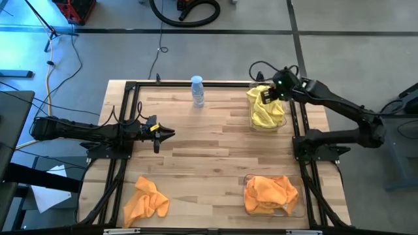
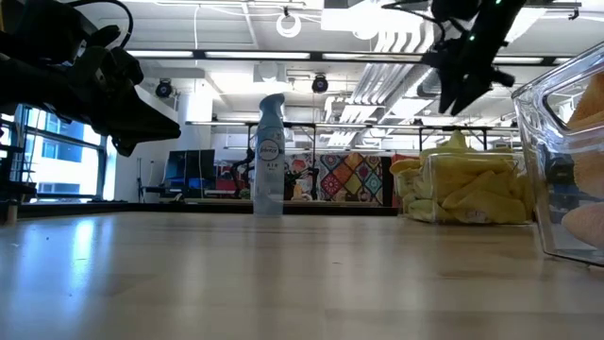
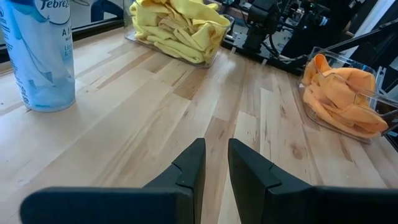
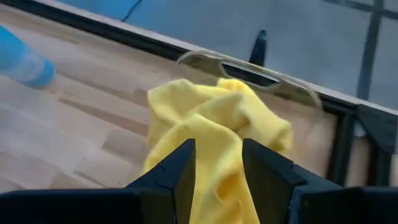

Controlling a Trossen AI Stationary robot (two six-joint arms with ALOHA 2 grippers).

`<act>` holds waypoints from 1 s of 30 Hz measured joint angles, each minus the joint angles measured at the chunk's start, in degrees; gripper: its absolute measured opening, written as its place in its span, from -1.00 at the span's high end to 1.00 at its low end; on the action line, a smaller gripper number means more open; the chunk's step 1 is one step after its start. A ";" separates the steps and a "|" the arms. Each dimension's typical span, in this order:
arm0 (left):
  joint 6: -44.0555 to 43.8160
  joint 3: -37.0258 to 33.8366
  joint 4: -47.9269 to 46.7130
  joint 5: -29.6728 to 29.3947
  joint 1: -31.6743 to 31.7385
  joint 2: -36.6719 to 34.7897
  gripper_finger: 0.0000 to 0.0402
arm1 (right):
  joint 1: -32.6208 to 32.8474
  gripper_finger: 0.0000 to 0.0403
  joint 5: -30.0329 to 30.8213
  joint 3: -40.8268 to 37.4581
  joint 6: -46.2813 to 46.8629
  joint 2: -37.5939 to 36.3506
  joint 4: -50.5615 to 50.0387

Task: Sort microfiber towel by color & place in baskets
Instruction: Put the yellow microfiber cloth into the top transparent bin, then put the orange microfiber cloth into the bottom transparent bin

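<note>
Yellow microfiber towels (image 1: pixel 264 112) lie bunched in the clear basket (image 1: pixel 283 124) at the table's far right. My right gripper (image 1: pixel 266 96) hangs open above that heap (image 4: pixel 205 118), with nothing between its fingers and nothing hanging from it in the low view (image 2: pixel 458 99). Orange towels (image 1: pixel 269 190) fill the second basket (image 1: pixel 302 207) at the near right. One orange towel (image 1: pixel 145 201) lies loose and crumpled on the wood at the near left. My left gripper (image 1: pixel 168 134) waits at the table's left side, just above the bare wood, its fingers (image 3: pixel 216 155) slightly apart.
A clear spray bottle (image 1: pixel 197 91) stands upright at the far middle of the table. A black metal frame (image 1: pixel 124 104) runs along the table's edges. Bare wood (image 1: pixel 215 153) lies between the two arms.
</note>
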 joint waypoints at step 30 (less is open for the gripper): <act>0.09 0.00 -3.49 -1.36 -0.03 0.00 0.72 | -6.58 0.36 -5.65 -1.04 -4.18 11.58 -1.44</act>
